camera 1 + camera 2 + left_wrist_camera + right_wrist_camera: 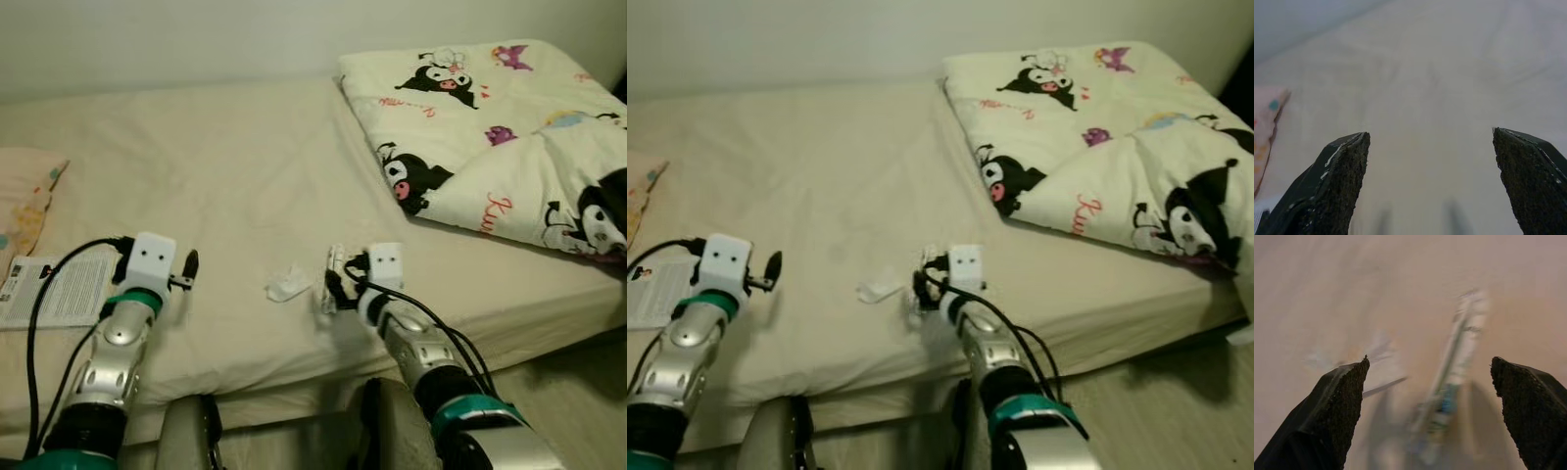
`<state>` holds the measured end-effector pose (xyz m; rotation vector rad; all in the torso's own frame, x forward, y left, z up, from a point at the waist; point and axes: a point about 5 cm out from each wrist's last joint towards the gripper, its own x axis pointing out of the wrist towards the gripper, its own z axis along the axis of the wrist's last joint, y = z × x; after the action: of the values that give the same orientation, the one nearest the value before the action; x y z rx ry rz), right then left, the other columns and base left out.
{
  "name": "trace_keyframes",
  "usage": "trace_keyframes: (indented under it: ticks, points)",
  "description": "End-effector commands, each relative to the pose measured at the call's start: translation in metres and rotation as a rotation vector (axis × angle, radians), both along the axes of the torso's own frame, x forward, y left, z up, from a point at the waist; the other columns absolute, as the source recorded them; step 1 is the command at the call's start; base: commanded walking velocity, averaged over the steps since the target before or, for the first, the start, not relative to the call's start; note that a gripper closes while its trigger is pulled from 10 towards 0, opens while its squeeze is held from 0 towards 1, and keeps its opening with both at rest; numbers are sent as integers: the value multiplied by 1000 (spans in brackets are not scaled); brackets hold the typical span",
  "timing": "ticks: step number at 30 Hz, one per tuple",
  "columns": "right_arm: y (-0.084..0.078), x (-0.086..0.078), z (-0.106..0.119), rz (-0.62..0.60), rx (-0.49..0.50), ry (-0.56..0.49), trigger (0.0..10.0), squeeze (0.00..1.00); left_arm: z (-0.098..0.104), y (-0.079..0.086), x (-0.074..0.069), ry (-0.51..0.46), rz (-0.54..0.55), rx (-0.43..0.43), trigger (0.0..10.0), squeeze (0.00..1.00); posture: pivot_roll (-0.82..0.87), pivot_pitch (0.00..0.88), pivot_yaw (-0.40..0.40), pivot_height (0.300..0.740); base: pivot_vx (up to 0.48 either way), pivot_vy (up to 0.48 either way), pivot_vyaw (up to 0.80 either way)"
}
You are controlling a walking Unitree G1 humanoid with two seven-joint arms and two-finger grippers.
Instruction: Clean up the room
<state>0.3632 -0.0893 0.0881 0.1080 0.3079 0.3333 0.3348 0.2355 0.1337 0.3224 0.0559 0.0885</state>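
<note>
A crumpled white scrap [287, 286] lies on the beige bed sheet [225, 166] near the front edge. Just to its right a slim white packet with a blue-green mark [1454, 362] lies on the sheet. My right gripper [333, 286] hovers low over this packet, open, with the packet between its fingers [1337, 401] in the blurred right wrist view; I cannot tell whether they touch it. My left gripper [186, 266] hangs open over bare sheet further left, holding nothing, as its wrist view shows [1430, 132].
A folded quilt with cartoon figures [490, 127] covers the bed's right side. A printed leaflet [59, 289] and a patterned pillow [24, 196] lie at the left edge. The wall runs behind the bed, and floor [578, 392] shows at lower right.
</note>
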Motion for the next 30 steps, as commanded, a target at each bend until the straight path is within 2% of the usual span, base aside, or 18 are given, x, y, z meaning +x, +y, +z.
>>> trace_keyframes:
  ticks: [1,3,8,13,21,22,23,30]
  points:
    - [14,-4,-5,64,-7,46,10000,1000,10,6,2,0,7,-25,10000,0,168,178,27,535,0,0,0]
    - [23,-4,-3,107,-19,59,10000,1000,18,12,4,-1,16,-36,10000,0,174,204,26,535,0,0,0]
    - [31,-3,-1,132,-42,69,10000,1000,26,20,4,1,33,-35,10000,0,183,228,26,535,0,0,0]
    - [34,1,4,116,-90,58,10000,1000,30,27,3,4,70,-53,10000,0,178,238,17,535,0,0,0]
    - [29,6,10,57,-154,17,10000,1000,33,26,4,16,62,-48,10000,0,182,238,19,535,0,0,0]
    - [27,7,9,48,-169,21,10000,871,34,26,4,17,61,-48,10000,0,181,233,21,535,0,0,0]
    - [25,6,6,42,-190,38,10000,0,34,27,4,19,59,-46,10000,0,181,233,21,535,0,0,0]
    - [19,0,-8,3,-220,118,10000,0,37,28,5,29,48,-34,10000,0,188,226,29,535,0,0,0]
